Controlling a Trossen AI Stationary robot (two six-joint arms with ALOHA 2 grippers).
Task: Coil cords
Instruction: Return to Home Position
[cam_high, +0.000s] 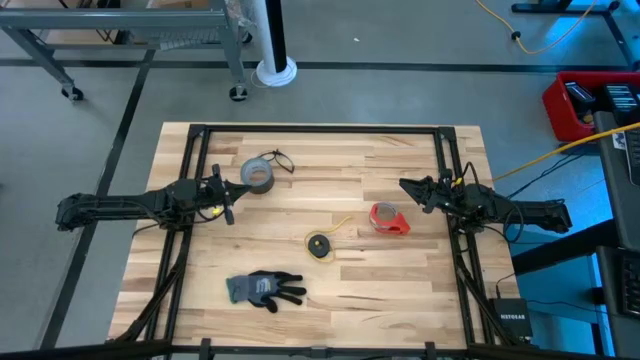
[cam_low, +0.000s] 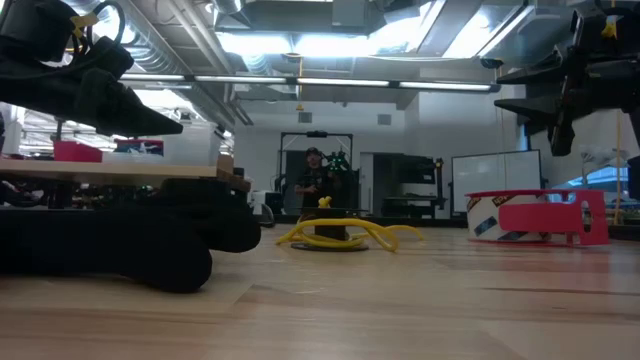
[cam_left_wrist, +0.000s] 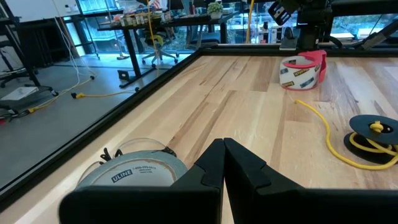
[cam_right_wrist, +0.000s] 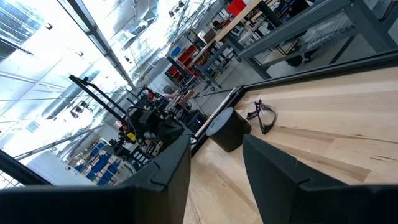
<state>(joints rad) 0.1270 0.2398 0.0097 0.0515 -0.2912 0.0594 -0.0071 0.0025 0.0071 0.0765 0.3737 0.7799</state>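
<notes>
The yellow cord (cam_high: 320, 245) lies in a small loose coil around its black part at the table's middle, one end trailing toward the right; it also shows in the low view (cam_low: 335, 232) and the left wrist view (cam_left_wrist: 367, 137). The pair of glasses (cam_high: 283, 160) lies on the table at the far left, against the grey tape roll (cam_high: 257, 175), as the right wrist view also shows (cam_right_wrist: 264, 116). My left gripper (cam_high: 228, 197) hangs shut above the table's left side, just near of the grey roll (cam_left_wrist: 140, 171). My right gripper (cam_high: 405, 187) hangs open above the right side, with nothing between its fingers (cam_right_wrist: 214, 168).
A red tape roll (cam_high: 388, 218) sits right of the yellow cord, near and below my right gripper. A black and grey glove (cam_high: 265, 289) lies flat toward the near edge. Bare wood lies between the two arms. A person (cam_low: 313, 180) stands far off in the room.
</notes>
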